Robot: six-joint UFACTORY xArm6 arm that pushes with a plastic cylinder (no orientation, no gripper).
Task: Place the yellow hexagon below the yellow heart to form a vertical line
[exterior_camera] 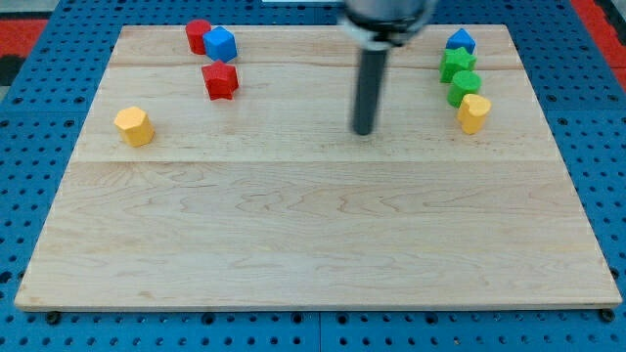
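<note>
The yellow hexagon [134, 126] sits near the left edge of the wooden board [313, 235]. The yellow heart [473, 112] sits near the right edge, at the bottom of a column of blocks. My tip [363, 131] rests on the board in the upper middle. It is far to the right of the hexagon and well to the left of the heart, touching no block.
A red cylinder [199, 35], a blue cube [220, 44] and a red star [221, 81] cluster at the upper left. A blue block [461, 41], a green star [457, 64] and a green block [464, 86] stack above the heart.
</note>
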